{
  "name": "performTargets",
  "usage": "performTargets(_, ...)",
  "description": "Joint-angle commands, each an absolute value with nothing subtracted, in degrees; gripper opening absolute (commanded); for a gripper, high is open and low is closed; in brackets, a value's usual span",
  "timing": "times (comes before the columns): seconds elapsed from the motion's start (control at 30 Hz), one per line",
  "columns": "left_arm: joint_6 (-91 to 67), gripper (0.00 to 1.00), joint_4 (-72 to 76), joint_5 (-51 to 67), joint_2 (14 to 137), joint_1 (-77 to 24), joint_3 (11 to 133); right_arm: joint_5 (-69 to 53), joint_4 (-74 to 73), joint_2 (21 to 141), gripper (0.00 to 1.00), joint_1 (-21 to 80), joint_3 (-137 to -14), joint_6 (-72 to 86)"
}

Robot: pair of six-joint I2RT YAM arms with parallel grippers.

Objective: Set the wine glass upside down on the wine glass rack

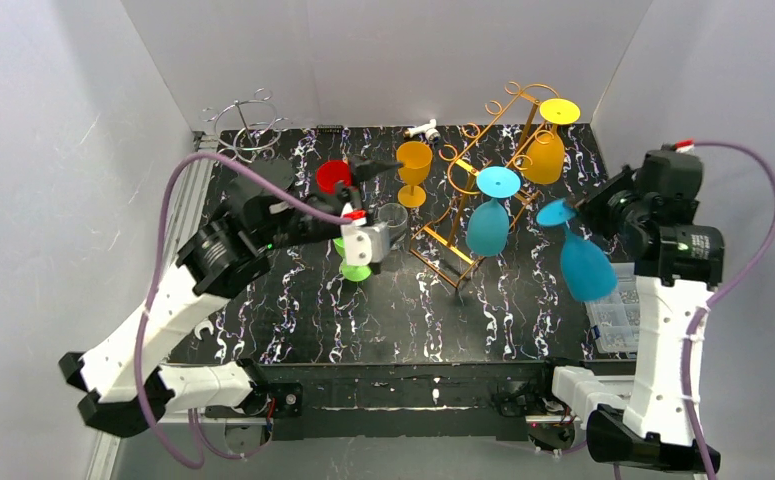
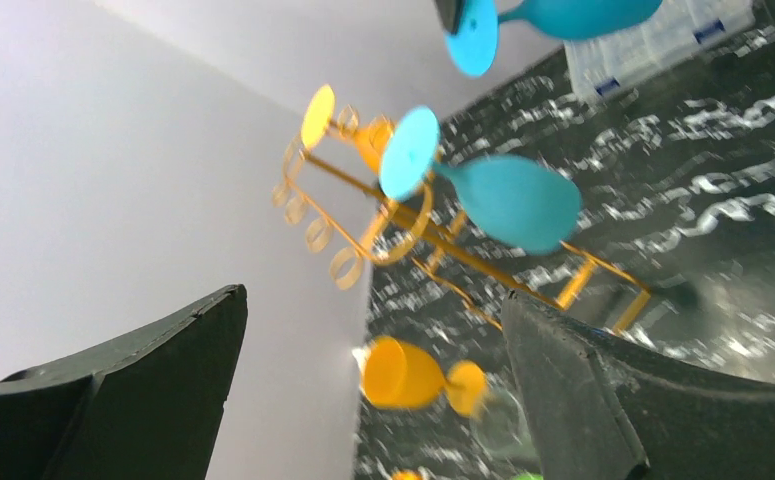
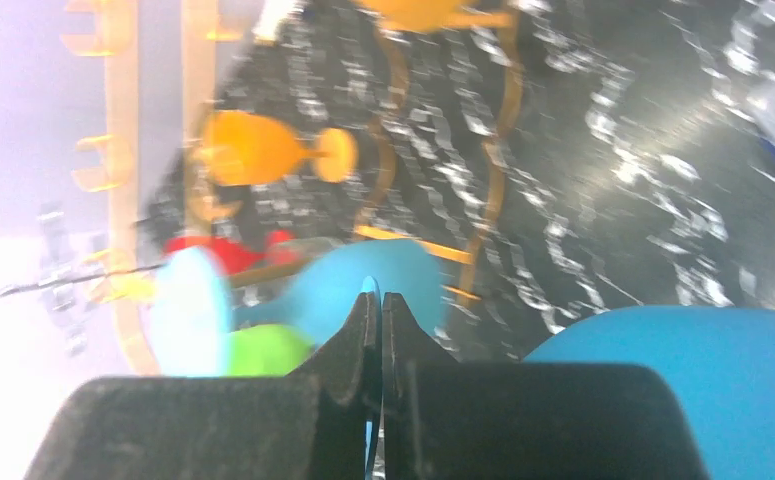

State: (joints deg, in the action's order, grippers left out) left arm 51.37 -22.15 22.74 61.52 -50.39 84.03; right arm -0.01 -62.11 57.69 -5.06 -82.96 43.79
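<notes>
The right pincer (image 1: 575,218) pinches the rim of the foot of the opaque blue wine glass (image 1: 588,268), bowl down, foot up.

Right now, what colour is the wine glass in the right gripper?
Teal blue; the wine glass shows best in the top external view.

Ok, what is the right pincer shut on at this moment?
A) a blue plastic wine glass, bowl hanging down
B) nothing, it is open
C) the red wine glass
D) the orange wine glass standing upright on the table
A: the right pincer is closed on the edge of the blue plastic wine glass's round foot, and the bowl hangs downward above the table.
</notes>
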Motion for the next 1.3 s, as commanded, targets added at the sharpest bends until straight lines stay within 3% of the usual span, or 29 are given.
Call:
performTargets(0.0,57.11,0.98,-16.88,30.18,68.98,-52.83,92.70,-13.43,-57.15,57.79,0.01,-4.75,-93.78,46.77)
performTargets(0.3,56.15,0.98,-6.47,26.30,83.09,-62.12,104.24,-23.76,-47.86,58.30,0.01,-4.75,-103.17,50.81)
performTargets(0.53,57.34,0.81,-6.07,24.25,88.91,-66.17,108.74,-25.79,-48.22,57.48,0.01,-4.75,-105.69,51.37)
performTargets(0.73,67.94,0.65,-0.58,21.10,89.40,-67.35,103.73,-28.53,-46.35,55.53,0.01,-4.77,-102.94,54.11)
performTargets(0.9,73.61,0.62,3.07,18.91,90.04,-67.51,102.34,-30.23,-46.15,55.60,0.01,-4.76,-102.21,55.12)
performTargets(1.17,78.07,0.34,4.30,16.29,89.83,-67.55,101.10,-30.52,-46.03,55.19,0.01,-4.75,-101.04,55.52)
performTargets(1.27,79.89,0.17,4.48,16.31,90.12,-67.54,101.12,-31.73,-45.45,55.28,0.01,-4.80,-100.59,55.72)
